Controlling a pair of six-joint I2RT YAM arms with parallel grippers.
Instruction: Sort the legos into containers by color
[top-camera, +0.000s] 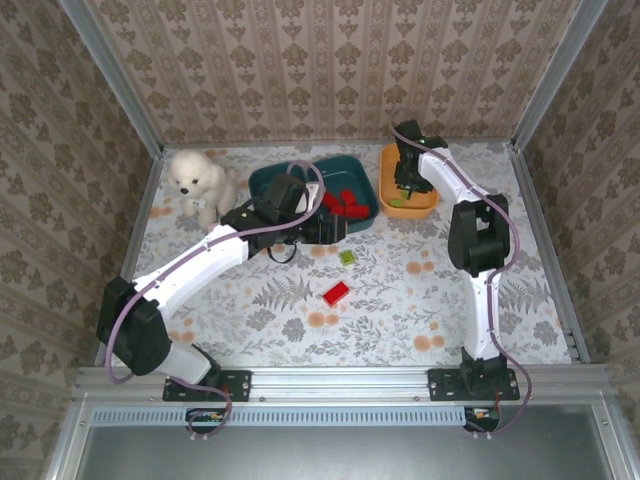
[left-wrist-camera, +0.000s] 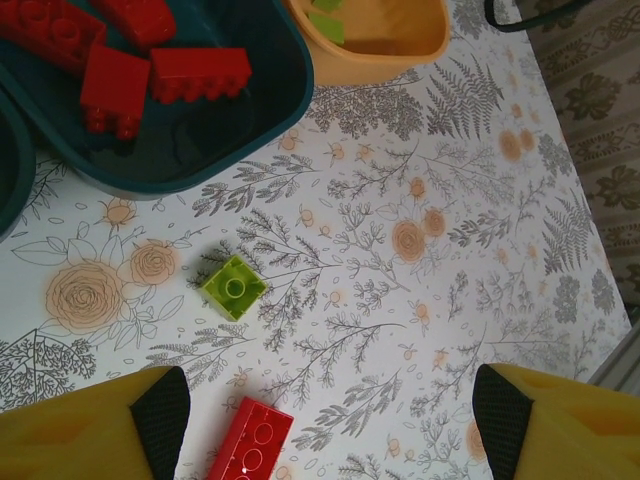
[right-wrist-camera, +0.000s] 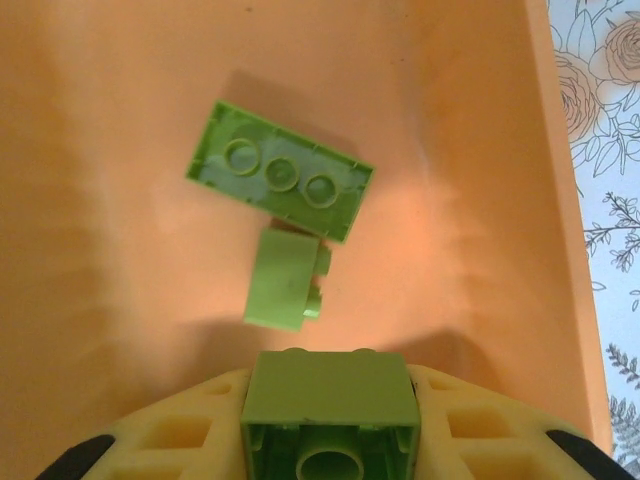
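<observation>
Right end effector (right-wrist-camera: 330, 440) clenched on a light green plastic brick (right-wrist-camera: 330, 395), hollow underside toward the wrist camera. Poised directly above the floor of the orange plastic tray (right-wrist-camera: 120, 200), with a longer light green brick (right-wrist-camera: 280, 185) showing three underside tubes and a small light green brick on its side (right-wrist-camera: 285, 285) lying below, seemingly touching. Likely needs only a release to finish that drop.

Left end effector (left-wrist-camera: 330, 420) released, spread wide over the floral tabletop (left-wrist-camera: 450, 300). Just ahead, a little left of the midline: a small square light green upside-down brick (left-wrist-camera: 234, 287), apart from everything. Nearer, close to one finger pad (left-wrist-camera: 165, 410): a long red brick (left-wrist-camera: 250, 445), long axis slanting up to the right. Beyond both, a dark teal plastic tray (left-wrist-camera: 240, 150) holding red bricks (left-wrist-camera: 165, 80).

Left arm plainly nearer to both loose bricks. Red one probably next, given a wrist turn to straddle its narrow sides. No brand, label or legible writing anywhere.
</observation>
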